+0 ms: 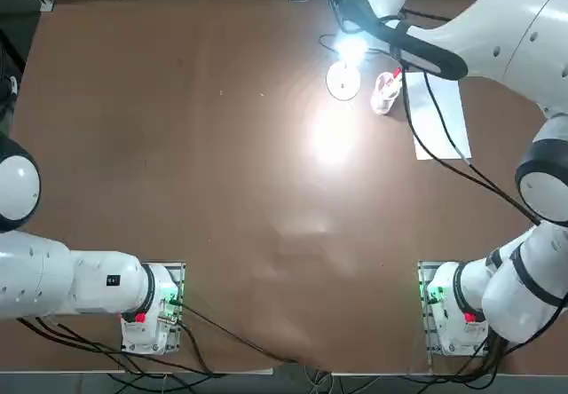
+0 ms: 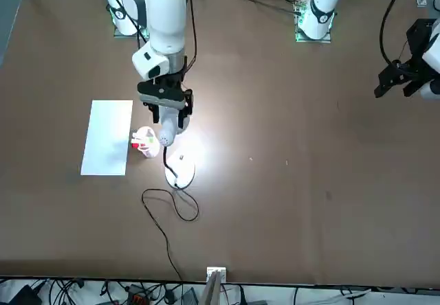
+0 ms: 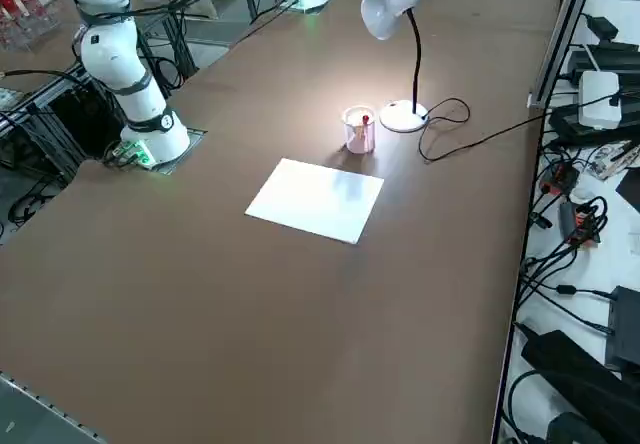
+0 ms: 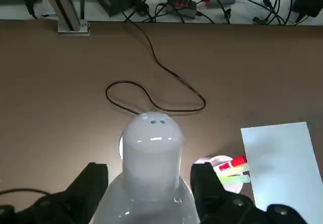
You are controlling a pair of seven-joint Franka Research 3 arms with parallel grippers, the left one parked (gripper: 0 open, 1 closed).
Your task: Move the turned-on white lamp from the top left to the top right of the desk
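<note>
Hand (image 4: 150, 183) apparently straddles smooth, rounded white lamp (image 4: 151, 153) head, matte desk (image 4: 50, 82).

No text or label can be read anywhere.

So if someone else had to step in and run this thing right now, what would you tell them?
Right gripper: up at the lamp head, one finger on each side of it. Fingers look open around it, with gaps on both sides, so no firm grip yet.
Lamp: switched on, base standing on the desk near the far edge, right of centre, next to the cup of pens and the sheet of paper. Its black cord trails off the far edge.
Done: the lamp already stands toward the top right side.
Left: confirm that the spot is final, then pull the arm back.
</note>
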